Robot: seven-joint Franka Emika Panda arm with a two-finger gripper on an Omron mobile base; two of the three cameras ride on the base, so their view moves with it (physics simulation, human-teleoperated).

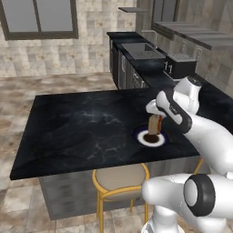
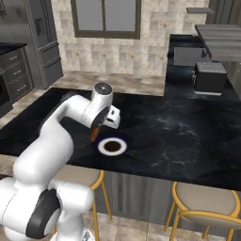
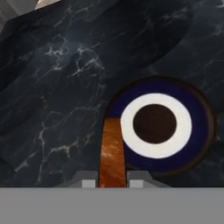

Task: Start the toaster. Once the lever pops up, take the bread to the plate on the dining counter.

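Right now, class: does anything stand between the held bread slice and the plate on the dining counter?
Nothing visible does. The pincer is shut on the bread slice, held upright just above the near edge of the plate. The plate is bare, and only black marble of the dining counter surrounds it.

My own forearm passed to the right of the plate (image 1: 150, 139) in the left base view, and the near right corner of the dining counter (image 1: 82, 132) lay behind my elbow. My gripper (image 1: 157, 119) was wrapped by the wrist there, so its tips could not be made out; the bread (image 1: 154, 125) showed as a small upright slab, its top lost under my hand. In the hand view the bread's lower end (image 3: 113, 153) ran out of sight between my fingertips (image 3: 89, 181). The toaster (image 2: 210, 76) stood far back and its levers were too small to read. One stool (image 2: 207, 207) was cut by the bottom edge.
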